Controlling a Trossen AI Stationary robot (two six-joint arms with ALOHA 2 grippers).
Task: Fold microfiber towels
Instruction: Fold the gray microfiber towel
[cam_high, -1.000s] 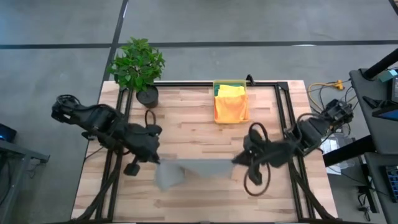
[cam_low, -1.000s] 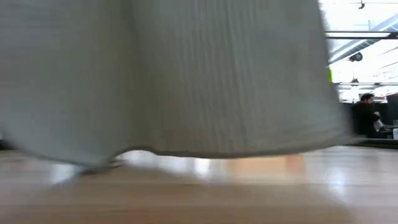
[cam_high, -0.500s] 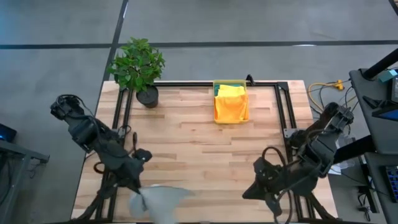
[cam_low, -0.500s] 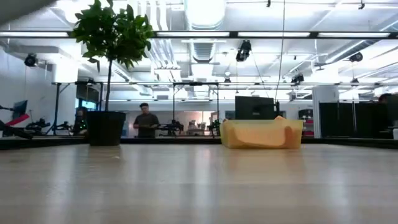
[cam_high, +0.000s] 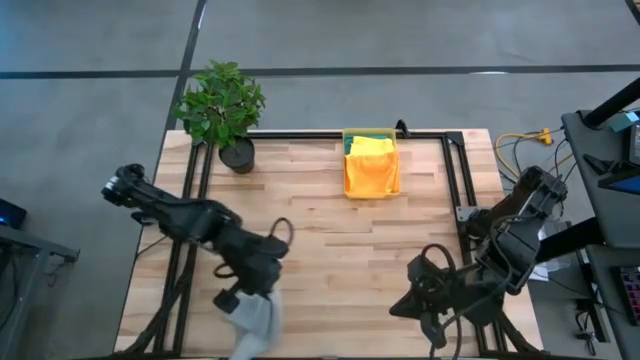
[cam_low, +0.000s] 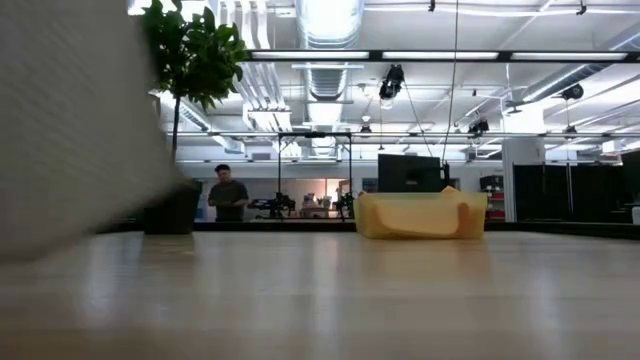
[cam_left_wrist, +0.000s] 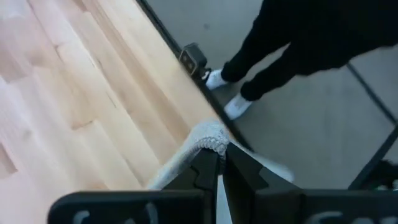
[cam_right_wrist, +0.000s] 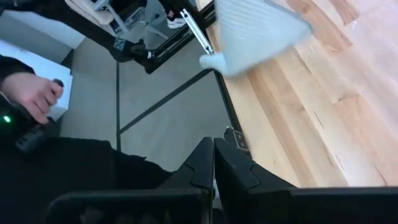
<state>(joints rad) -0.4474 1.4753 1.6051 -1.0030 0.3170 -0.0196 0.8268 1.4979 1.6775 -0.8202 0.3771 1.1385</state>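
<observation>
The left pincer (cam_high: 243, 298) is over the front part of the wooden surface (cam_high: 320, 240), near its front left edge, and its two fingers (cam_left_wrist: 208, 171) are pressed together on the light grey towel (cam_high: 254, 322). The towel hangs down from this pincer as a bunched strip, and its lower end goes over the front edge of the surface. In the left wrist view, a fold of the grey cloth comes out just beyond the fingertips, over the dark rail at the surface edge. In the low view, the same towel fills the picture's left side as a pale blurred shape, very near to the camera.

The right pincer (cam_high: 398, 306) is at the front right corner of the surface, well apart from the left pincer. Its fingers (cam_right_wrist: 205, 163) stand together with nothing between them, and the grey towel is far beyond them, not touching.

Far behind both pincers, at the back edge of the surface, stands the yellow bin (cam_high: 370, 135). A yellow towel (cam_high: 371, 170) lies on top of it and hangs over its front side, and a bit of teal towel (cam_high: 349, 146) shows at one side of the bin. A potted plant (cam_high: 221, 108) stands at the back left corner.

Beyond the front edge, the wrist views show a person in dark clothes, and one hand (cam_right_wrist: 28, 93) holds a small dark device.
</observation>
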